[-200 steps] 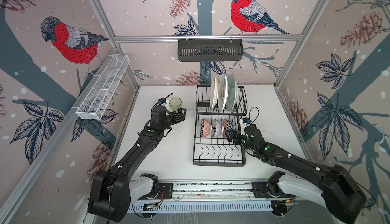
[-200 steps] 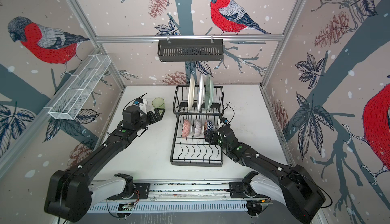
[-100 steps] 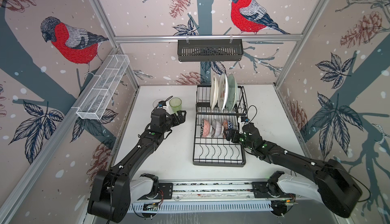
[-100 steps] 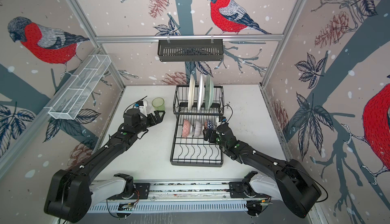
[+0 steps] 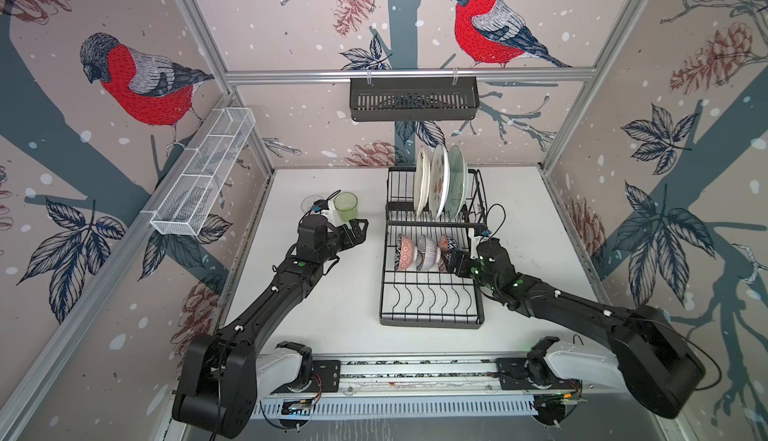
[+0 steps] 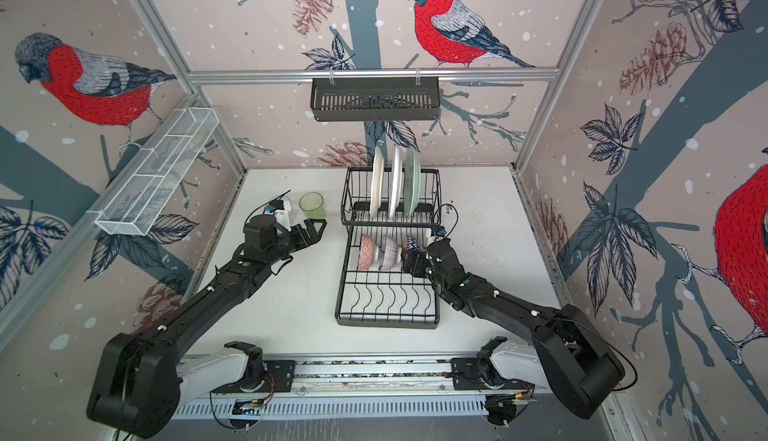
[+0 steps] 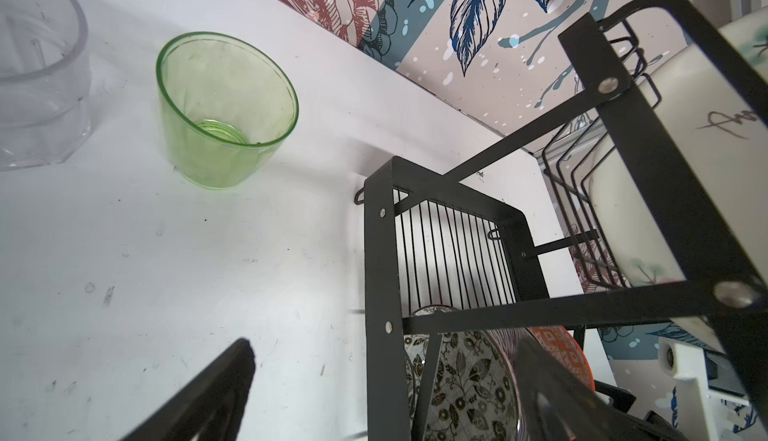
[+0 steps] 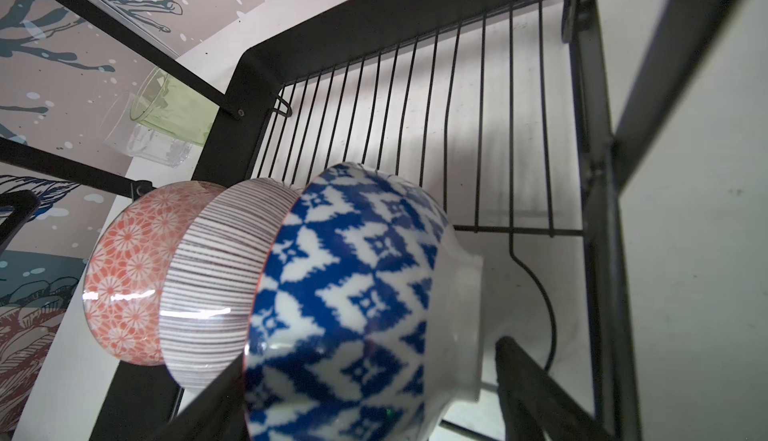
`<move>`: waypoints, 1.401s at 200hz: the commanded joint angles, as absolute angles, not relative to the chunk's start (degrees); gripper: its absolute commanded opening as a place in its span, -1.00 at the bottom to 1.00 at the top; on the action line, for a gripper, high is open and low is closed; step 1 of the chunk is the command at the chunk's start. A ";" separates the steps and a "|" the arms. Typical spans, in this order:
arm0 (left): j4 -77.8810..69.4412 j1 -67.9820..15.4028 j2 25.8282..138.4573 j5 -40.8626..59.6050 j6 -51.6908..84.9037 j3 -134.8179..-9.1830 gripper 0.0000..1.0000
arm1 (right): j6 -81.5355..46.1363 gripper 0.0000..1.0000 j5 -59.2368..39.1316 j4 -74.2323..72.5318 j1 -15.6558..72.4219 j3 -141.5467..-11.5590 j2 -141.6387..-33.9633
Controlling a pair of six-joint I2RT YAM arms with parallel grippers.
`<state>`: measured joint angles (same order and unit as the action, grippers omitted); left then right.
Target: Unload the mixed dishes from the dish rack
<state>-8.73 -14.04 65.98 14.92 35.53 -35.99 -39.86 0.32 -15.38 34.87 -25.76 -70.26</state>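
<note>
1. Now straddles the blue bowl (image 8: 357,285) with the right claw (image 5: 451,259), jaws apart, not clamped.
2. Lines up on edge in the dish rack's (image 5: 432,323) lower tray: red bowl (image 8: 124,276) at 9 o'clock, striped bowl (image 8: 216,272), then blue bowl.
3. Stands three plates (image 5: 442,181) upright in the raised section at the tray's 12 o'clock.
4. Shows green tumbler (image 5: 345,207) on the bench (image 5: 345,306) at the rack's 10 o'clock, clear tumbler (image 5: 311,204) at its 9 o'clock.
5. Hovers left claw (image 5: 357,227), released, at the green tumbler's 5 o'clock.

White counter (image 5: 353,297), scuffed. We note the black dish rack (image 5: 432,325) standing mid-counter, a green tumbler (image 5: 345,207) upright left of it (toward the back), and a clear tumbler (image 5: 311,204) just beside that.
</note>
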 commanded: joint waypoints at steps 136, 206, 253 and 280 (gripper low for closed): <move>-14.28 -15.23 68.38 18.70 37.02 -35.20 0.95 | -38.87 0.27 2.62 -13.49 37.00 -27.15 -74.11; -14.30 -15.43 68.75 18.63 36.89 -34.90 0.95 | -38.85 0.22 9.39 -9.61 38.89 -28.83 -73.24; -13.99 -15.39 68.30 18.09 36.67 -34.75 0.95 | -39.20 0.20 12.90 -8.45 39.04 -28.39 -70.20; -14.02 -15.47 68.17 18.25 36.65 -34.63 0.95 | -39.07 0.20 13.18 -7.75 39.11 -28.38 -69.29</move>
<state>-11.70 -15.46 68.51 17.93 37.04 -34.85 -38.81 10.87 -10.07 39.00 -28.38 -70.15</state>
